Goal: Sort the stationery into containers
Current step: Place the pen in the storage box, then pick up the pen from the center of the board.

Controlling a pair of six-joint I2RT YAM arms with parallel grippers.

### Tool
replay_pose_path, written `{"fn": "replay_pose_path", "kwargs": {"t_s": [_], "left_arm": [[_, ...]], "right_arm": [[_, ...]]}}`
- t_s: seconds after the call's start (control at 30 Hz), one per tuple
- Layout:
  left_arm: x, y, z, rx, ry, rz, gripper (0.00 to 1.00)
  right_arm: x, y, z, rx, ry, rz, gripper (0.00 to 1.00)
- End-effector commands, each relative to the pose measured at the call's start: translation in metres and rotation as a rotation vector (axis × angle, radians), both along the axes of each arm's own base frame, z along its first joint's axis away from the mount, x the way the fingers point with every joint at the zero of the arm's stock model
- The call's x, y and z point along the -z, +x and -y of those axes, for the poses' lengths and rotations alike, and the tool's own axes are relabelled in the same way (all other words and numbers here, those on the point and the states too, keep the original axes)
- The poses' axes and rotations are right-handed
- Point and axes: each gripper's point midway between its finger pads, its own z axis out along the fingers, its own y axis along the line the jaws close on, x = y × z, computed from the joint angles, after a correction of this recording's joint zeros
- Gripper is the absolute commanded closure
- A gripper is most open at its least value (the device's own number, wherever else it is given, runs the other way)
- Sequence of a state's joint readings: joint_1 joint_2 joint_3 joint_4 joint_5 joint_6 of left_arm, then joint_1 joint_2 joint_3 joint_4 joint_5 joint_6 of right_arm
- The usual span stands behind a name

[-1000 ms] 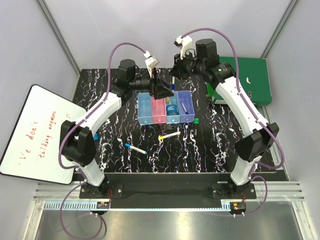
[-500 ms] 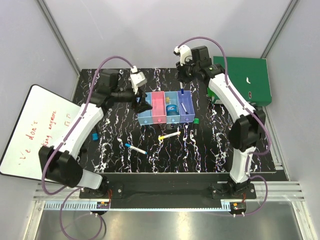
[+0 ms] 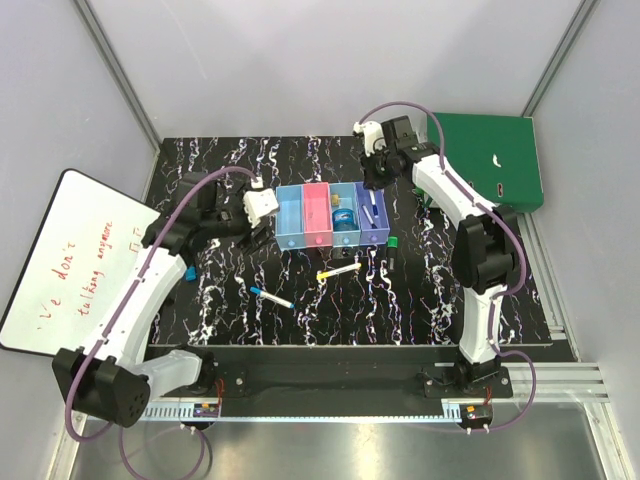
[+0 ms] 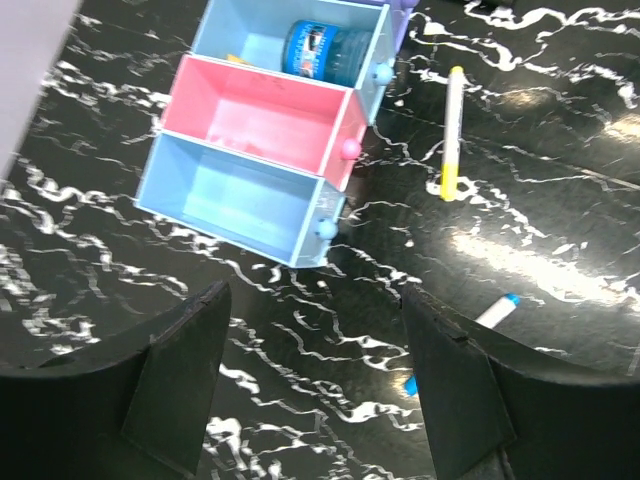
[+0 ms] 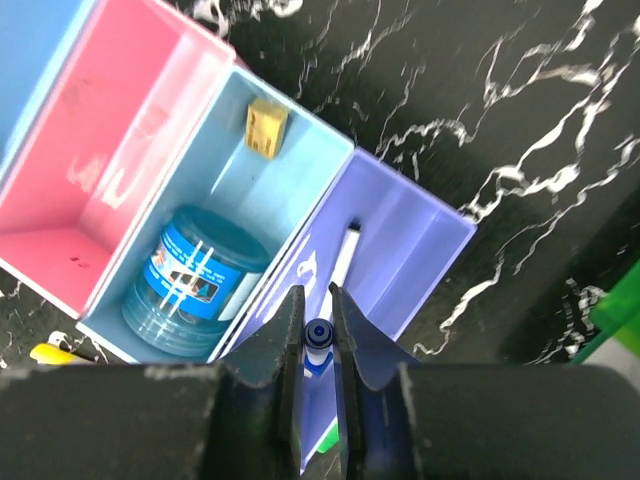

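The four joined bins (image 3: 291, 238) stand mid-table: light blue, pink (image 5: 105, 165), light blue, purple (image 5: 400, 240). My right gripper (image 5: 316, 305) is shut on a blue-capped white marker (image 5: 318, 333), held upright over the purple bin; it also shows in the top view (image 3: 374, 187). A small white stick (image 5: 344, 258) lies in that bin. The round blue object (image 5: 190, 285) and a tiny gold piece (image 5: 265, 128) sit in the third bin. My left gripper (image 4: 320, 400) is open and empty, left of the bins (image 3: 256, 214). A yellow-and-white pen (image 3: 338, 270), another blue-capped marker (image 3: 271, 297) and a green-capped marker (image 3: 393, 245) lie on the table.
A whiteboard with red writing (image 3: 75, 255) leans off the table's left edge. A green folder (image 3: 490, 160) lies at the back right. A small blue thing (image 3: 190, 272) sits by the left arm. The black marbled table (image 3: 420, 300) ends at a rail in front.
My left gripper has drawn back from above the bins to the table left of them. My right gripper has carried the marker forward and down over the purple bin.
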State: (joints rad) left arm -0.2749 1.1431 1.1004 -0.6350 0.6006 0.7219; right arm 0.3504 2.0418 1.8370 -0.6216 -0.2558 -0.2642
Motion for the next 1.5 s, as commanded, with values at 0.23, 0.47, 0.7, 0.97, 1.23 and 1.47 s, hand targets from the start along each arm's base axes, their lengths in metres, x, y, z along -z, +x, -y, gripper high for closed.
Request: {"fn": "replay_pose_path", "kwargs": {"t_s": [0.23,0.47,0.7,0.97,1.23,1.47], "left_arm": [[0.006,0.005,-0.011,0.023,0.072,0.098,0.25],[0.033,0.005,-0.024,0.068,0.2,0.153,0.25],[0.05,0.014,-0.045,-0.057,0.268,0.115,0.26],[0.069,0.039,-0.095,-0.491,0.242,-0.074,0.25],[0.104,0.032,-0.137,-0.703,0.246,-0.346,0.27],[0.135,0.018,-0.171,-0.851,0.286,-0.519,0.29]], "right_arm": [[0.047,-0.03,0.012,0.042,0.001,-0.143,0.85],[0.048,-0.033,0.02,0.06,-0.029,-0.132,0.42],[0.018,-0.021,0.022,0.08,-0.026,-0.048,0.28],[-0.056,-0.021,0.036,0.152,-0.01,0.113,0.23],[-0.062,-0.059,0.069,0.241,-0.085,0.094,0.22],[-0.041,-0.094,0.079,0.235,-0.101,0.027,0.22]]}}
